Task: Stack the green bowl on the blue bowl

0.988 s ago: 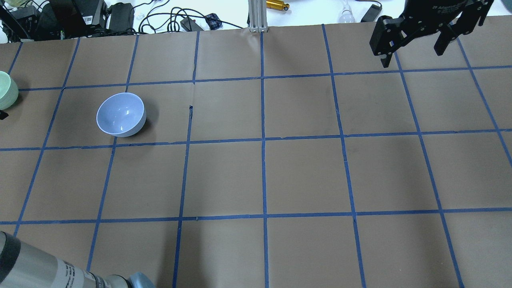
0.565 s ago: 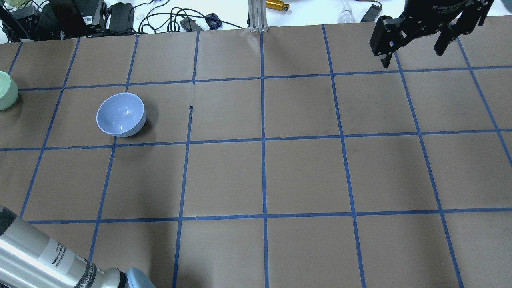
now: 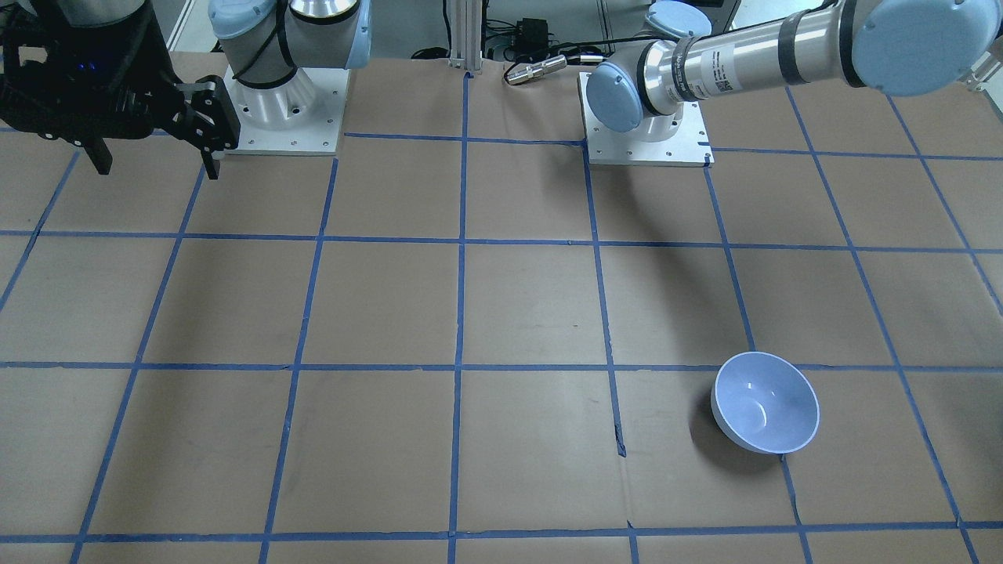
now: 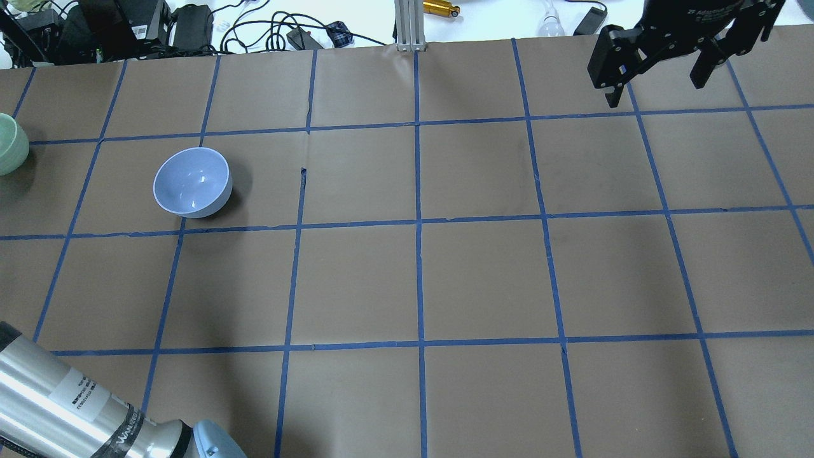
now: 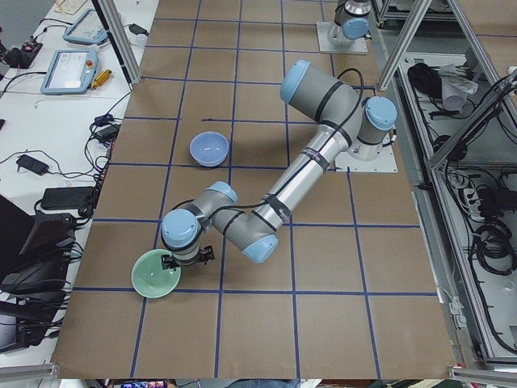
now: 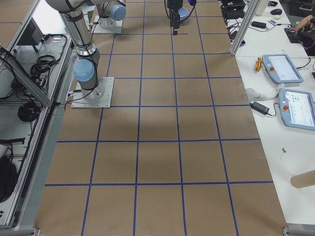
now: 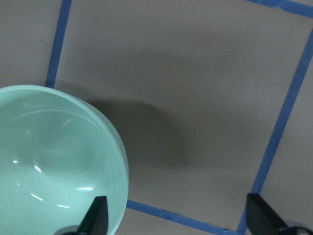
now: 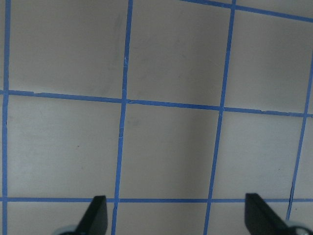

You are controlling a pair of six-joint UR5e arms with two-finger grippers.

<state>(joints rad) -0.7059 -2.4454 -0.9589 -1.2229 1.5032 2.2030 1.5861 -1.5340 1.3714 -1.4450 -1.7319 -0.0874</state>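
The green bowl (image 7: pixel 54 161) stands upright at the table's left end, cut off by the edge of the overhead view (image 4: pixel 7 145) and whole in the exterior left view (image 5: pixel 156 274). My left gripper (image 7: pixel 178 221) is open above its rim (image 5: pixel 185 259). One fingertip (image 7: pixel 97 215) is over the bowl's inner edge and the other is outside over the paper. The blue bowl (image 4: pixel 192 182) stands upright and empty about two squares away (image 3: pixel 765 402) (image 5: pixel 209 149). My right gripper (image 4: pixel 655 86) is open and empty, high over the far right of the table (image 3: pixel 157 160) (image 8: pixel 178 221).
The table (image 4: pixel 420 280) is brown paper with a blue tape grid. Cables and power bricks (image 4: pixel 191 25) lie beyond its far edge, beside a metal post (image 4: pixel 409 25). My left forearm (image 4: pixel 63 394) crosses the near left corner. The arm bases (image 3: pixel 642 133) stand on the robot's side.
My left forearm has swung up and left in the overhead view. A dark gripper part below the green bowl at the left edge has gone out of view. Both bowls and the right arm are still.
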